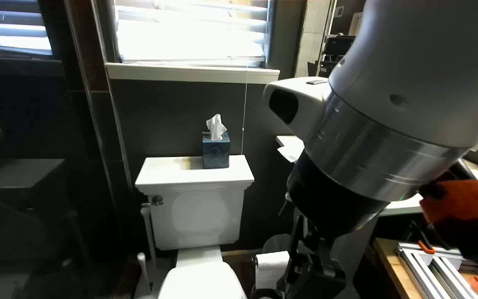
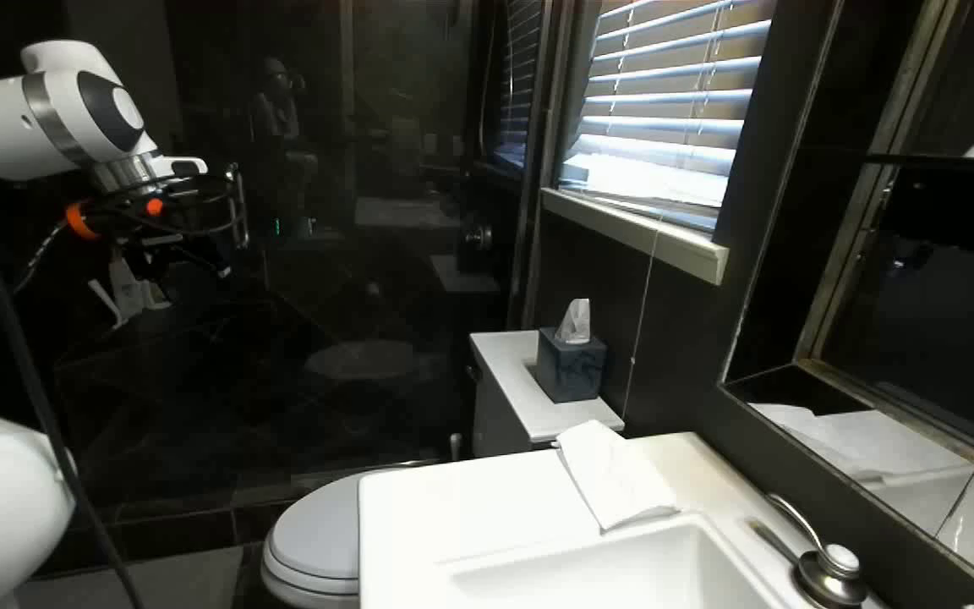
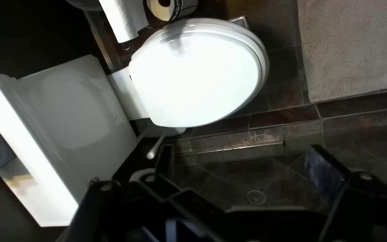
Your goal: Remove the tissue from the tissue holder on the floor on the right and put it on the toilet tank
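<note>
1. Across the bottom of the wrist view: black 2-fingered gripper [image 3: 245, 168], spread wide, holding nothing.
2. At the top edge, left of centre: white cylindrical paper roll [image 3: 124, 20] hanging beside a 2nd, cream-cored white paper roll [image 3: 161, 12] ringed by dark curved wire holder [image 3: 178, 9]; unclear which to take.
3. Likely next, reaching there; could strike the adjacent white oval toilet lid [image 3: 193, 77] through coming in too low.
4. Might topple the holder by tugging a roll caught on wire.
5. Left of centre in an exterior view: white ceramic box-shaped tank [image 1: 199, 218]; could knock the dark teal cubic tissue box [image 1: 216, 153] on top by releasing too far right.
</note>
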